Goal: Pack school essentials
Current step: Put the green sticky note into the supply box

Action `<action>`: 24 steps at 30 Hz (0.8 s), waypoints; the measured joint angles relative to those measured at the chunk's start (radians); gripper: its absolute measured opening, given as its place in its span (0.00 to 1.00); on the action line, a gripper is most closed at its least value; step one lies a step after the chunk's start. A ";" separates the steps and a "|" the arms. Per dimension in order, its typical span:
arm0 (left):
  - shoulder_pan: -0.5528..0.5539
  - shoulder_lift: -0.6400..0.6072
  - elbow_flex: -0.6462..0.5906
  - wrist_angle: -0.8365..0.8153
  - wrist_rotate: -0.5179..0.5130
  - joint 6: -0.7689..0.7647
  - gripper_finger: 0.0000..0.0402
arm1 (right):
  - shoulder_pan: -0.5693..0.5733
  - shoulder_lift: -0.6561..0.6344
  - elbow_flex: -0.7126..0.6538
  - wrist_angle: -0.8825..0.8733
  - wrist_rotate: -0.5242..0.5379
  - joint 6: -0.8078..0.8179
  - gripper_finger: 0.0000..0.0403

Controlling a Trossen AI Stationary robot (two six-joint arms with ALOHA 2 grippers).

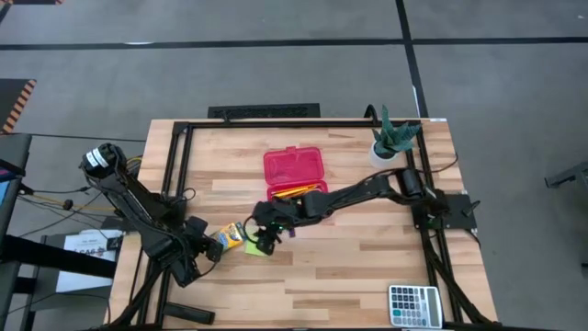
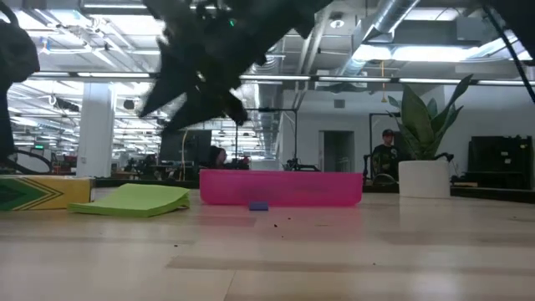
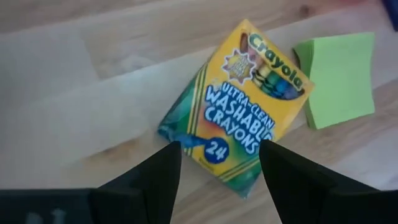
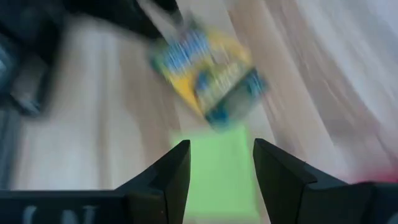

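1. The crayon box (image 3: 239, 106) is seen lying flat on the wooden table (image 1: 349, 267), toward the left edge and nearer the front edge than the back; nothing is gripping it.
2. The left gripper (image 3: 219, 163) is positioned just beside the box's near end. Its fingers (image 3: 155, 177) are parted on either side of that end with nothing held; contact with the box cannot be told.
3. The lime sticky-note pad (image 4: 221, 165) is found flat on the table right next to the crayon box, on its right-hand side.
4. The right gripper (image 4: 217, 163) is held above the pad, the arm reaching in from the right edge. Its fingers (image 4: 280, 171) are spread apart and empty.
5. A pink case (image 1: 295, 167) is noted near the table's centre, toward the back edge, with orange pencils (image 1: 292, 192) at its front side.
6. A small blue eraser (image 2: 258, 206) is seen on the table in front of the case.
7. A potted plant (image 1: 393, 140) is recorded at the back right corner, a calculator (image 1: 409, 304) at the front right corner.
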 joint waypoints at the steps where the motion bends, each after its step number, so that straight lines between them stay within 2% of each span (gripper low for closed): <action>1: 0.000 0.000 -0.003 0.003 -0.010 0.007 0.52 | -0.005 0.009 0.009 -0.023 0.000 -0.009 0.45; 6: 0.015 0.000 -0.010 0.024 -0.069 0.061 0.52 | -0.008 0.044 0.033 -0.154 -0.002 -0.022 0.45; 12: 0.082 0.088 -0.010 0.207 -0.045 0.267 0.52 | 0.032 0.042 0.033 -0.230 -0.002 -0.027 0.45; 18: 0.139 0.197 0.016 0.466 -0.038 0.437 0.52 | 0.086 -0.020 0.032 -0.334 0.001 -0.030 0.45; 24: 0.177 0.201 0.108 0.604 -0.022 0.632 0.52 | 0.150 -0.129 0.033 -0.394 0.012 -0.034 0.45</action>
